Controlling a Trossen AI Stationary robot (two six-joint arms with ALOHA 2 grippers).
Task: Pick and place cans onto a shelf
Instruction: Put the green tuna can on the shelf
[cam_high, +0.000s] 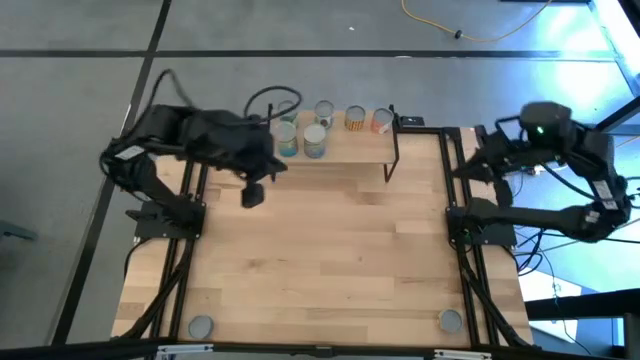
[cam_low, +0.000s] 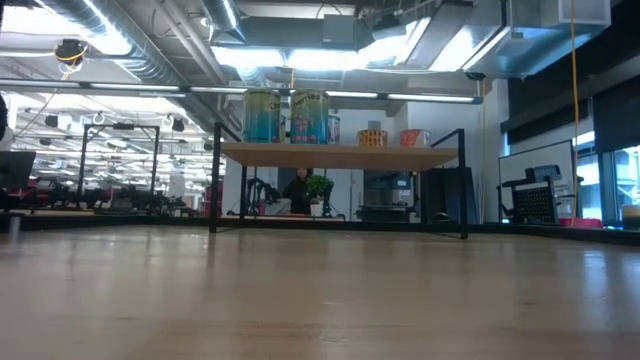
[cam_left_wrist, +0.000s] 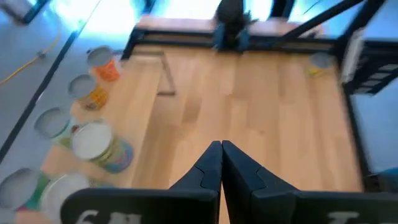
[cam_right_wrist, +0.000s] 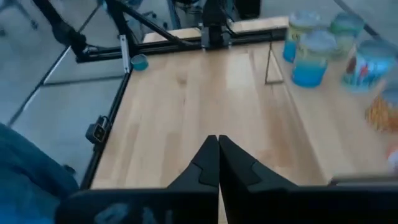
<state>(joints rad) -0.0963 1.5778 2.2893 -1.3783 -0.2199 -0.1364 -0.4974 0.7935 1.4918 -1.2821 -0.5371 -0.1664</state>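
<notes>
High view, cans (cam_high: 315, 140) on shelf (cam_high: 350, 148), tabletop (cam_high: 320, 250) open.

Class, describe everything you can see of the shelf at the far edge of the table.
The shelf is a thin, flat, light-wood board on thin black metal legs, standing level on the far side of the table. Several cans stand upright on it: taller blue-teal ones toward one end, shorter orange-red ones toward the other. The space under it is open. Neither hand touches it.
</notes>
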